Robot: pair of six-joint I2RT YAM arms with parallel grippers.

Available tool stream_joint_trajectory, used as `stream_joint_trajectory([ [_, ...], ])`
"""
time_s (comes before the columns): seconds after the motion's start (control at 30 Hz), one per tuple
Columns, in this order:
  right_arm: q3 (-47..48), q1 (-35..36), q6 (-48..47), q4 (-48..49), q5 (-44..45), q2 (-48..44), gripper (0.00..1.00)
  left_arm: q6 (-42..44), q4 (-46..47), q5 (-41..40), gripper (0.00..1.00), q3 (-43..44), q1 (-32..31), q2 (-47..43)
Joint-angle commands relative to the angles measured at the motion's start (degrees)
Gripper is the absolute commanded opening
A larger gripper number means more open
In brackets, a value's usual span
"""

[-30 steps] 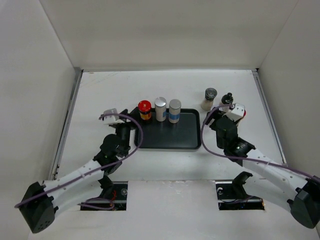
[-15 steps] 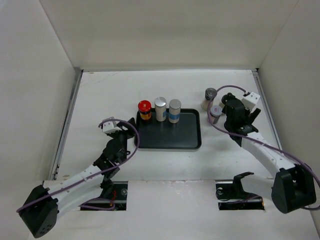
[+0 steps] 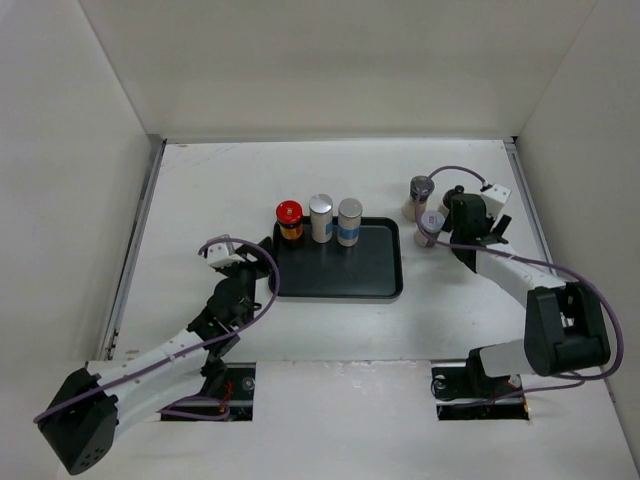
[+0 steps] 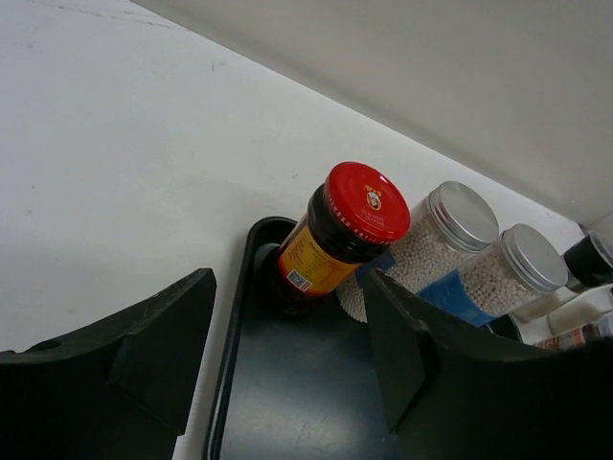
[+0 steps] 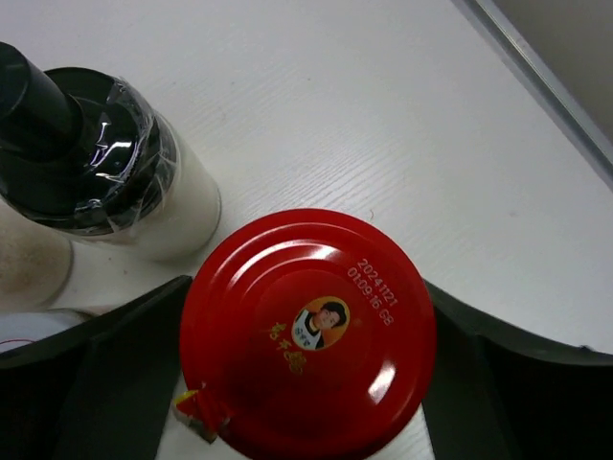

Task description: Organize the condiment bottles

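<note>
Since the earlier frame the right arm has swung out over the bottles (image 3: 421, 192) at far right. The right fingers (image 5: 101, 383) now stand spread either side of a red-capped jar (image 5: 306, 331), upright on the table (image 5: 383, 115) right of the tray (image 3: 340, 275). The left fingers (image 4: 124, 364) are spread, empty, at the tray's left edge. The jar is probably glass: rigid, weighty, slick; take its body under the lid.

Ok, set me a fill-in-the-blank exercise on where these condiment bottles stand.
1. The black tray holds ___ bottles.
2. The red-capped jar on it stands at the row's ___ end.
3. The right gripper straddles a second jar, off the tray, whose cap is ___.
Missing words: three; left; red.
</note>
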Motion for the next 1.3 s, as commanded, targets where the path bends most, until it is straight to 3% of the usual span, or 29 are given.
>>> stream_joint_trajectory([
  [0.0,2.19,-1.08,0.66,6.07,-2.07,1.02,0.83,-0.75,2.88,0.72,0.61,0.10,-0.17,0.59],
  [0.07,0.96,-0.91,1.01,6.94,-1.02,-0.99,0.66,-0.84,2.97,0.72,0.61,0.10,0.01,0.77],
  [0.17,-0.36,0.84,0.58,7.13,3.89,-6.25,0.57,-0.93,3.06,0.72,0.61,0.10,0.36,1.21],
  [0.4,0.69,11.99,-6.00,6.51,14.44,-21.11,0.54,-1.02,3.32,0.72,0.61,0.10,0.45,1.21],
  [0.53,3.76,19.29,-8.30,7.21,14.02,-22.97,0.54,-0.93,3.32,0.28,0.61,-0.07,0.80,0.85],
  [0.87,12.29,28.35,-4.18,14.85,1.19,-4.36,0.55,-1.02,3.32,0.63,0.62,-0.60,2.56,1.12],
  [1.27,15.02,27.92,-1.19,19.25,-3.74,10.42,0.57,-1.02,3.41,0.72,0.62,-0.77,3.00,1.73],
])
